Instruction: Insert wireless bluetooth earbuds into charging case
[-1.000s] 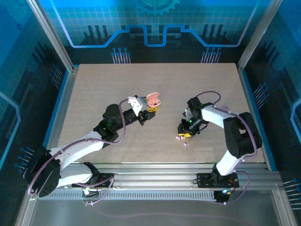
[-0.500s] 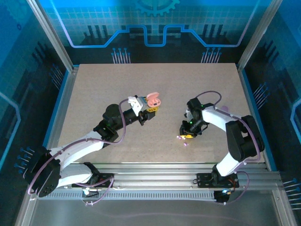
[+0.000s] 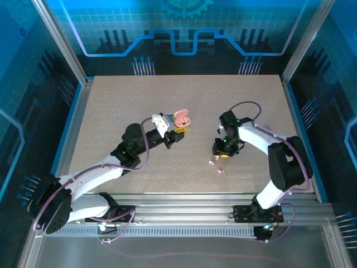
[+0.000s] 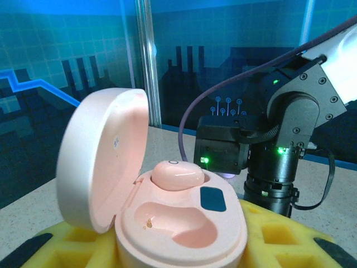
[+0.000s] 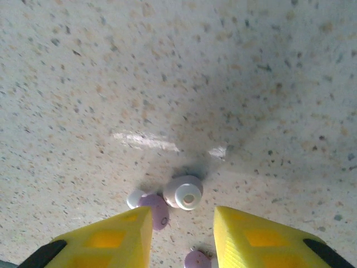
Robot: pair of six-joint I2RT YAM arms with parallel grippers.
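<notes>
Fingers (image 5: pixel 114 240) of the right gripper (image 5: pixel 182 219) spread apart, nothing between the yellow tips, close over the speckled table (image 5: pixel 234 67). Just off the tips at 12 o'clock, a cluster of wireless bluetooth earbuds (image 5: pixel 184 192) lying on the surface: a pinkish-white piece with a round ringed end facing up, a lilac piece (image 5: pixel 156 209) just beside it at 8 o'clock, and a small pale piece (image 5: pixel 135 197) at 10 o'clock of that one. Down in the gap toward 6 o'clock, another lilac piece (image 5: pixel 198 259), partly cut off by the frame edge.

From the top camera, right gripper sitting right of the table's centre, with two of the earbuds as tiny lilac dots at its 6 to 7 o'clock, near but apart from it.

Left gripper (image 3: pixel 179 129) at 10 o'clock of the right one, well apart, clamped on the pink charging case (image 3: pixel 182 118). Seen from the left wrist, case seated between the yellow pads (image 4: pixel 279 240), lid (image 4: pixel 100 156) swung open and standing at 9 o'clock. Far socket filled with one pink earbud (image 4: pixel 177 174); near socket (image 4: pixel 170 220) bare apart from a small brown speck. Dark blue patch (image 4: pixel 213 199) at 3 o'clock of the sockets. Beyond the case at 1 o'clock, the black wrist of the right arm (image 4: pixel 279 139), green lights lit.
</notes>
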